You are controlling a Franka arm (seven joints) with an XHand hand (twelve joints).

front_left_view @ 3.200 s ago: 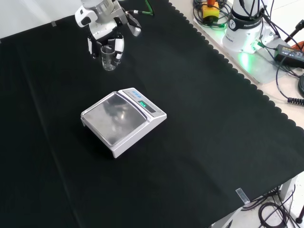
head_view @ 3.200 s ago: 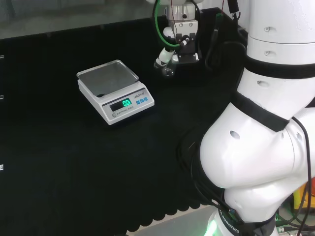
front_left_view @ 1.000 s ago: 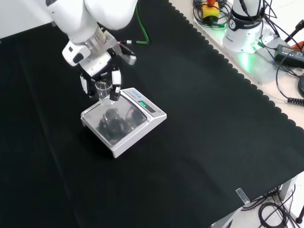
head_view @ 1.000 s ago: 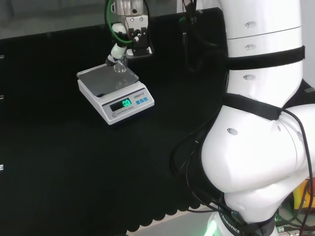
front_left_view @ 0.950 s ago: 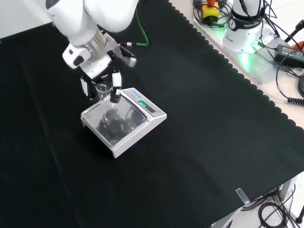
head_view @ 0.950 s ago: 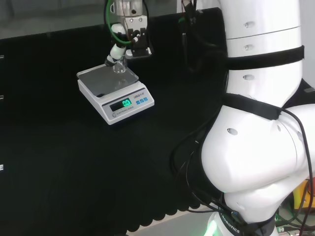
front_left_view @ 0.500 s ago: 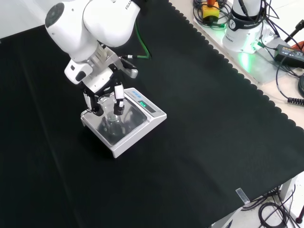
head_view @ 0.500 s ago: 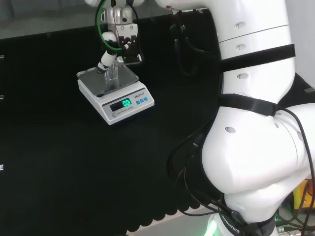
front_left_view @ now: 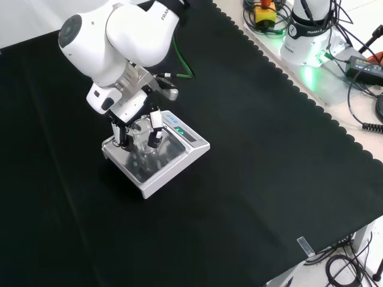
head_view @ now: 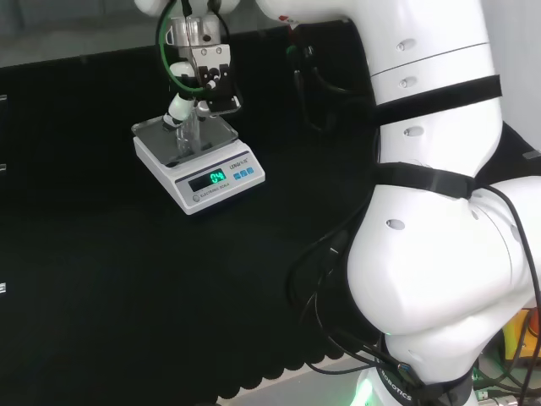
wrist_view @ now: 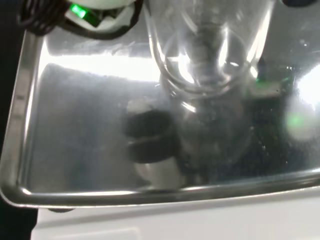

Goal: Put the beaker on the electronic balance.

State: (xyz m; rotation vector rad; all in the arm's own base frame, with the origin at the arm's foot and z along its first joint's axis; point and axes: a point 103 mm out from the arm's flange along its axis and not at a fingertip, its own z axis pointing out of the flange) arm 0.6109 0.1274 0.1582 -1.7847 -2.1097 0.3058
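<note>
The small clear glass beaker point(head_view: 188, 135) stands upright on the steel pan of the white electronic balance point(head_view: 157, 145), whose green display is lit. The black and white hand point(head_view: 204, 85) reaches down from above, its fingers curled on both sides of the beaker. From the front, the beaker point(front_left_view: 142, 133) sits between the fingertips point(front_left_view: 154, 128) over the back half of the balance point(front_left_view: 173, 160) pan. In the wrist view the beaker point(wrist_view: 207, 55) is close and its base meets the pan point(wrist_view: 80, 125), which mirrors it.
The arm's big white links point(head_view: 431, 254) take up the head view's right side. Past the cloth's scalloped edge point(front_left_view: 311, 89) in the front view lie the arm's base point(front_left_view: 305, 36), cables and a power adapter point(front_left_view: 366, 64). Black cloth surrounds the balance.
The hand has carried the beaker across the table and lowered it onto the balance pan. The figures on the green display have changed.
</note>
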